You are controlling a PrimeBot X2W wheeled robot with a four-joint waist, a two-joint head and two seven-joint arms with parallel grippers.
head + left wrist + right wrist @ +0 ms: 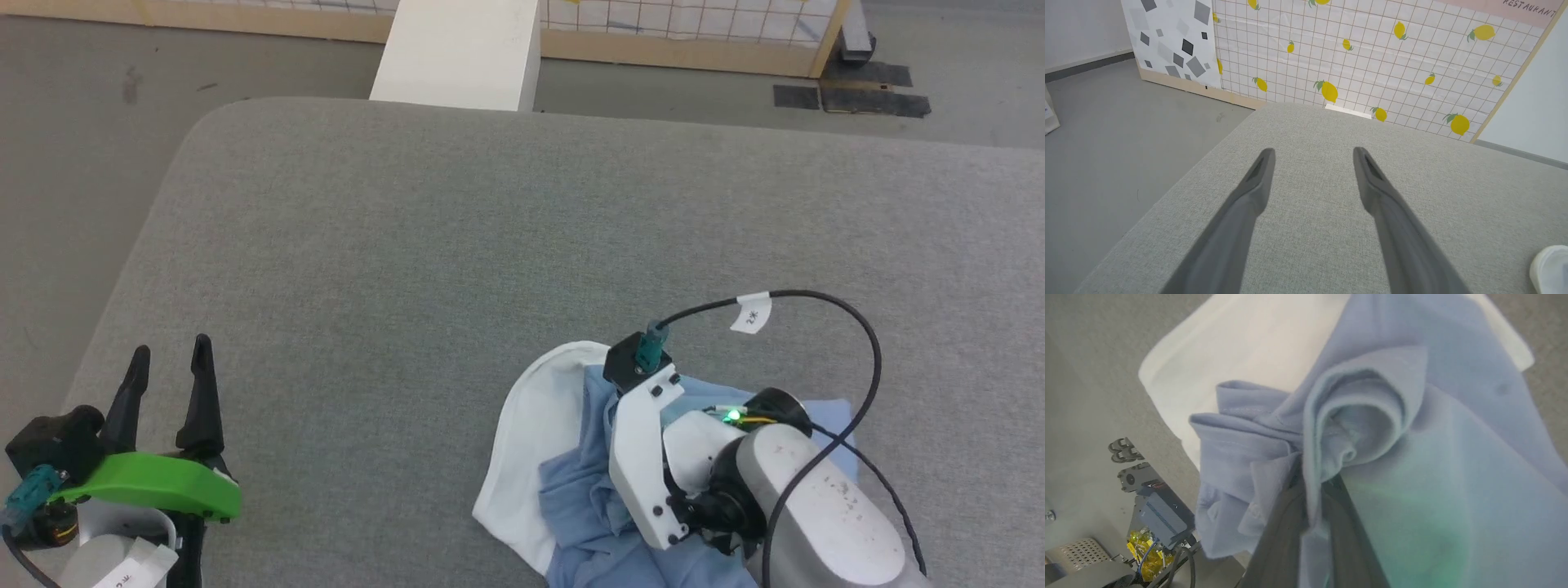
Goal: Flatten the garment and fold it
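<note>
"RESTAURANT" sign (1529, 10) atop lemon-grid panel (1363, 61); grey fabric table (490, 229); left gripper (1313, 151) jaws apart, empty; right gripper (1314, 477) clamped on bunched blue garment (1412, 457)

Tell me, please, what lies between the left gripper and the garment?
In the head view, the stretch from the left gripper to the garment is bare grey table.

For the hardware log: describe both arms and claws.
The left claw has two long, tapering dark fingers, a bright green curved guard and a teal plug. The right forearm is pale grey and rounded, with a white bracket, a green light and a looping black cable with a white marked tag.
</note>
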